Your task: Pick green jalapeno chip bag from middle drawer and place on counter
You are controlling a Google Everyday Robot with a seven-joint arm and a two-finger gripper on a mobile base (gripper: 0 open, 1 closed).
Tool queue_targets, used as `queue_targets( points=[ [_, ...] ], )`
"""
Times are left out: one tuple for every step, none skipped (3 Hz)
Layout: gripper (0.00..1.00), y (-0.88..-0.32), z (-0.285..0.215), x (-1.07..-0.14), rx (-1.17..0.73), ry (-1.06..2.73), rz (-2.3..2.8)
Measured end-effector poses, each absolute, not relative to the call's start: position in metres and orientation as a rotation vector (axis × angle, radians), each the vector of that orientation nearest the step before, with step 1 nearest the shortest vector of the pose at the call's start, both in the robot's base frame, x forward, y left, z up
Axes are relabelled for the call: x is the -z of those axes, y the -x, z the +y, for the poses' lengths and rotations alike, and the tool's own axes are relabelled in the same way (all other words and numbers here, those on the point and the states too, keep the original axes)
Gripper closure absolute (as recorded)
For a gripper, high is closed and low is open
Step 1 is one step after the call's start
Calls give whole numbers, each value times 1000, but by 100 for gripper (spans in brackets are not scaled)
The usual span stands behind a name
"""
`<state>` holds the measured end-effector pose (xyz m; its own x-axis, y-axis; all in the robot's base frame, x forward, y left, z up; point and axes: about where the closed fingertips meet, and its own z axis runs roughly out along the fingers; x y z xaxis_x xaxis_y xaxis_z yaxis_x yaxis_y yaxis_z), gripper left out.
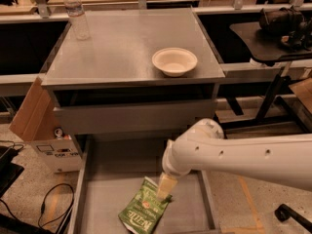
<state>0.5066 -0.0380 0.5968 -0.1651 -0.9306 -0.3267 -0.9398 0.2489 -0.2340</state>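
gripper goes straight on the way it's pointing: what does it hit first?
Most likely the green jalapeno chip bag: the gripper points down at its upper end, inside the middle drawer. Gap between them unclear.

one view | high front, looking down | gripper fingers (165, 186) over middle drawer (113, 179)

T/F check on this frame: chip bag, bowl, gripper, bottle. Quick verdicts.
1. The small crinkled green jalapeno chip bag lies in the open grey metal middle drawer. True.
2. The round white bowl sits on the brushed grey metal counter. True.
3. The gripper hovers over the counter. False: it is down in the drawer, at the bag's upper end.
4. The clear plastic water bottle lies on its side. False: it stands upright at the counter's far-left corner.
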Motion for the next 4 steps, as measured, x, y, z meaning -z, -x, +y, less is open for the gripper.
queue_targets(
  points=[
    [0,-506,-19,-537,-79,1697,2180],
    [0,-509,-6,-483,-122,1663,2244],
    [0,-511,-1,-439,-141,1634,2316],
    [0,-496,6,-400,-241,1588,2374]
  ],
)
